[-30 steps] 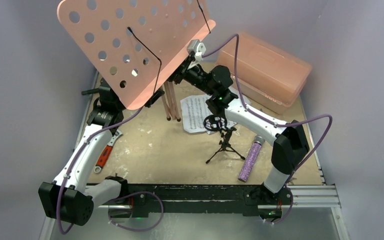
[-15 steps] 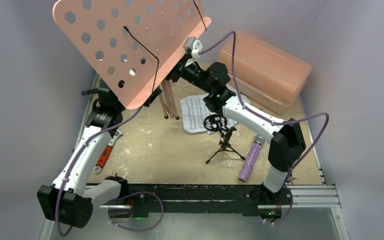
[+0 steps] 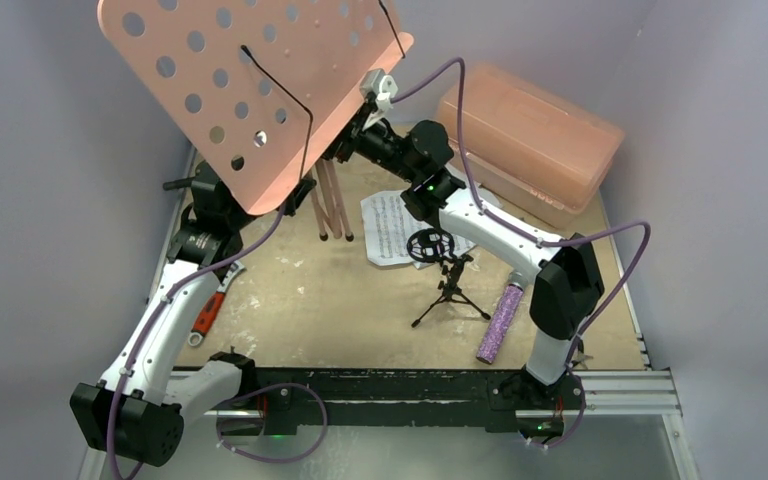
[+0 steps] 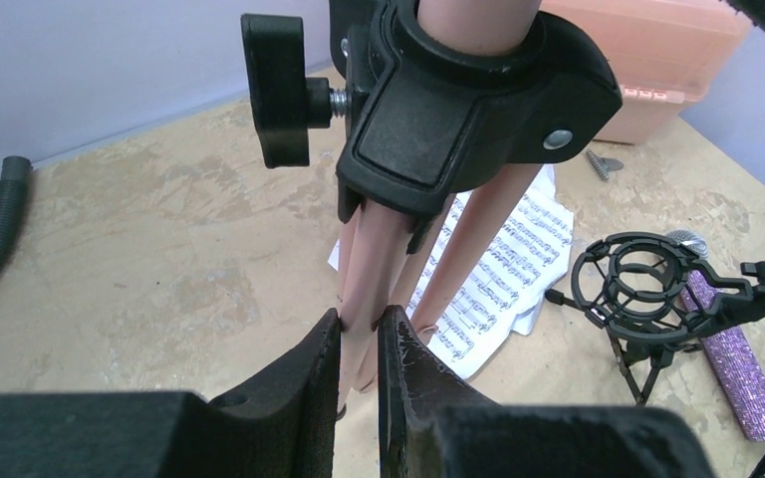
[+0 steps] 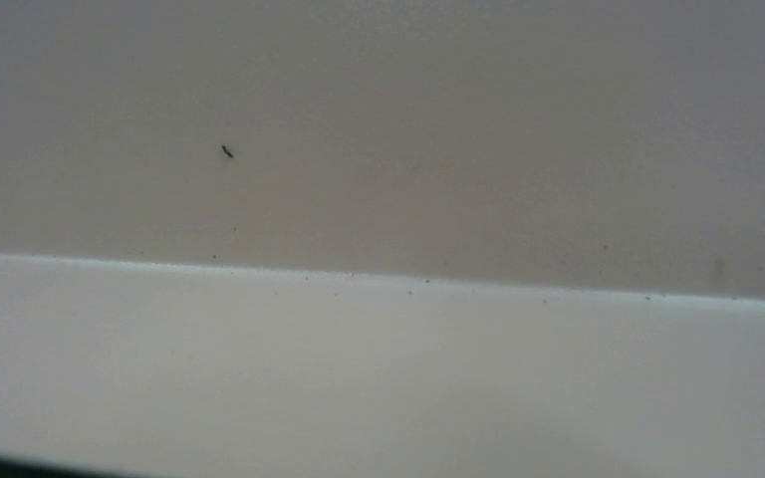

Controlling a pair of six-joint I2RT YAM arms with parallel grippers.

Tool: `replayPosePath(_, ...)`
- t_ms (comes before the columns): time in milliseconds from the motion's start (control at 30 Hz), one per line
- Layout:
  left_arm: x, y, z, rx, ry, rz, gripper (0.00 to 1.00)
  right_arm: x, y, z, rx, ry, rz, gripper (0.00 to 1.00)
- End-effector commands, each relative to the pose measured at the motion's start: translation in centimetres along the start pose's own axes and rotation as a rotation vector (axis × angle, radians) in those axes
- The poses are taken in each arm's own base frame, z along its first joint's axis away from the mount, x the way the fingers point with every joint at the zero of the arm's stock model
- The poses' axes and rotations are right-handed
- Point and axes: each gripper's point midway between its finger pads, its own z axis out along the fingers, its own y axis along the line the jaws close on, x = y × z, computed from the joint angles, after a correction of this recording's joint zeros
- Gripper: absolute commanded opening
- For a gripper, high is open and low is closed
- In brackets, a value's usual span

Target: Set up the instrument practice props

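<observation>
1. The left gripper [image 4: 359, 344] is pinched tight on one pink leg [image 4: 383, 259] of the music stand [image 3: 250, 90], just below the black collar [image 4: 458, 110] where the legs meet. The legs are bunched together, not spread.
2. The stand's long axis is tilted. Its perforated plate is up high and leans to the left, while the feet point down at the table [image 3: 340, 310]. I cannot tell whether the feet touch the table.
3. What the coming move turns on, as I judge it, is that the legs run down and away from the collar right beside the left gripper. That arm is the nearer one to open them, and the other arm is up by the plate.
4. The right gripper [image 3: 368, 110] sits at the plate's lower right edge, partly under it. Its own camera shows only a blank pale surface, so I cannot tell whether it is apart or clamped.
5. The sheet music [image 3: 395, 225] lies flat just right of the feet.
6. The mic stand [image 3: 448, 285] stands upright at the pages' near edge.
7. The microphone [image 3: 502, 320] lies flat farther right, well apart from both grippers.
</observation>
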Motion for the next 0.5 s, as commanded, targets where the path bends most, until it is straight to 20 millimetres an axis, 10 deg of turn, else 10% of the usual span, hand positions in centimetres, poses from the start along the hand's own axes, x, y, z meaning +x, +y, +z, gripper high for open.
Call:
replayPosePath(0,4.4,6.6,-1.1,-0.314,0.139,-0.007,0.0,-23.5,7.4,-2.4,-0.184,-0.567,-0.192,0.0)
replayPosePath(467,6.2,8.5,-1.2,-0.42,0.21,-0.024,0.0,-25.8,8.9,-3.4,-0.226,-0.62,-0.203,0.0)
